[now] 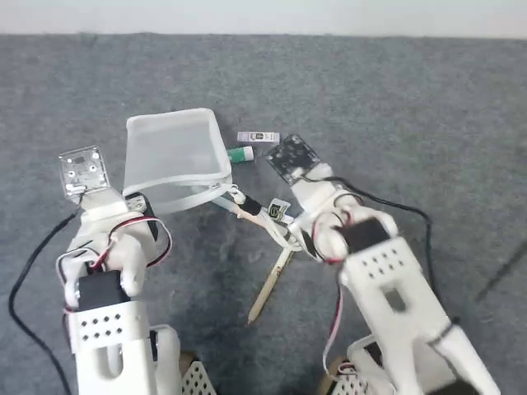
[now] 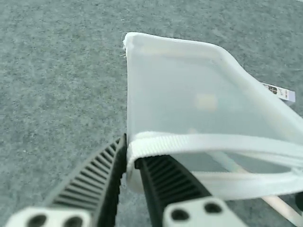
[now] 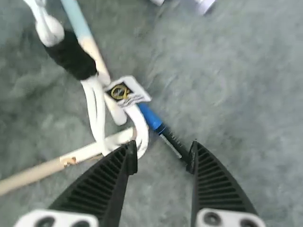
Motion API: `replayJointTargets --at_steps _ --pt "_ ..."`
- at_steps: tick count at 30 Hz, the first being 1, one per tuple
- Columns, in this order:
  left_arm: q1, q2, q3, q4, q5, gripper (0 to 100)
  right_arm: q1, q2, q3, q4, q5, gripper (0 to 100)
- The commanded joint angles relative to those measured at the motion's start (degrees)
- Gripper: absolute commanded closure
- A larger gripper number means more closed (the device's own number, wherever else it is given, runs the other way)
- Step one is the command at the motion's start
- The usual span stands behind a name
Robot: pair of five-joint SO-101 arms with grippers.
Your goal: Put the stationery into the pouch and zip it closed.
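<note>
Looping white cord [image 3: 96,111] crosses pencil [image 3: 52,165] near right end effector [image 3: 161,149].

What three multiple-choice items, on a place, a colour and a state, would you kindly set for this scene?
1. The left gripper holds the pouch by: A) its mouth band; B) its closed end; C) its flat middle.
2. The pen under the right gripper is: A) red; B) blue; C) yellow.
3. The right gripper is: A) open; B) shut on a pencil; C) shut on the pouch.
Answers: 1 A, its fingers pinch the woven band; 2 B, the barrel shows blue; 3 A, its fingers stand apart.
</note>
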Motion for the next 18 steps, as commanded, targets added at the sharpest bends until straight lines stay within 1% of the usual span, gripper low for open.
replayJointTargets --at_steps 1,5,12,18 --pt "-0.44 0.09 -4.18 -0.44 0.97 99 -1.89 6.20 -5.45 0.22 2.99 83.5" --pt "-3.25 0.09 -4.26 -0.44 0.97 99 -3.47 12.79 -7.56 -0.31 3.52 83.4" --pt "-5.71 0.09 -4.35 -0.44 0.97 99 -3.30 22.55 -13.45 -0.31 3.69 83.3" --pt "-6.95 0.09 -4.35 -0.44 0.88 99 -2.59 28.88 -15.91 -0.31 8.53 83.3"
